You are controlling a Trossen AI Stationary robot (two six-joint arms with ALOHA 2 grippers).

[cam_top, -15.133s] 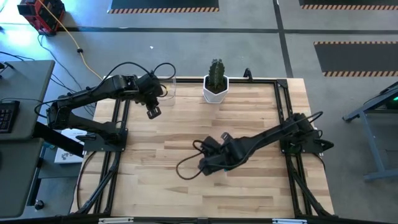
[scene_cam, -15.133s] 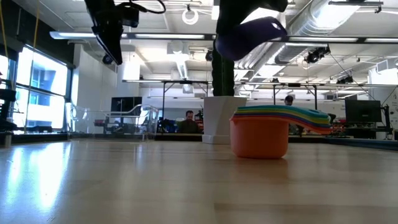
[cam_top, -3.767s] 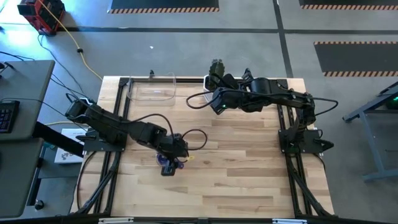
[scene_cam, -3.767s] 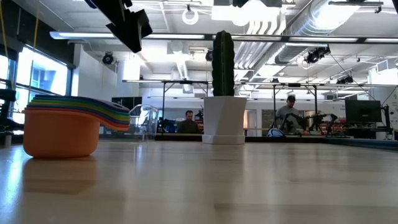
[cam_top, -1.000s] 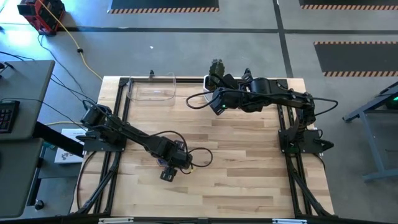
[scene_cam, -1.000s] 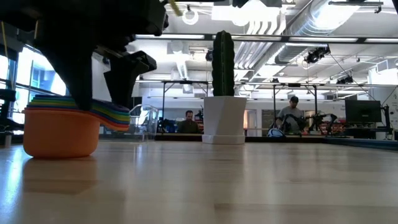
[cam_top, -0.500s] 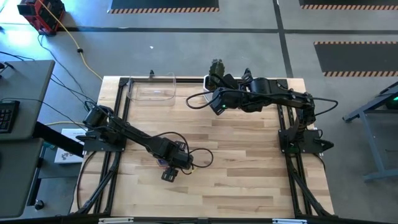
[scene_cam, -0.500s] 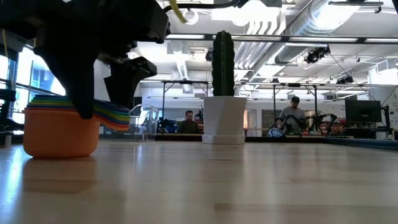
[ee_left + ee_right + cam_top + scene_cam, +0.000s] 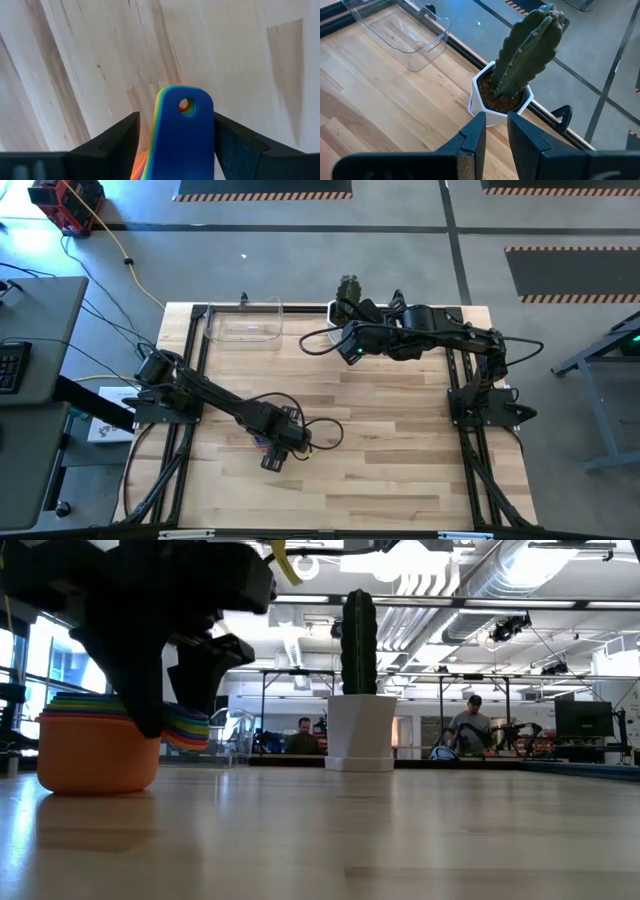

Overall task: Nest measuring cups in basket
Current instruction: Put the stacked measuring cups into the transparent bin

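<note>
Since one second ago your left gripper has moved only a little: it sits a bit lower around the handles of the measuring cups, and in the low view its dark body covers more of the stack than before. The cups have not moved; they are nested in one stack with the orange cup outside, standing on the wooden table in its front left part.

In the left wrist view you see the dark blue handle on top of the stacked handles, with the rainbow edges of the others under it. Your left gripper's two fingers stand one on each side of this handle. A thin gap shows on the one side, and on the other side I cannot tell if the finger touches. So the jaws are apart around the handles, not yet clamped on them.

The basket is at the far left corner of the table, well apart from the cups, with nothing visible in it.

Your right gripper waits at the far side, just beside the cactus in its white pot. Its fingers are almost together, with a narrow slit between them, and they hold nothing.
</note>
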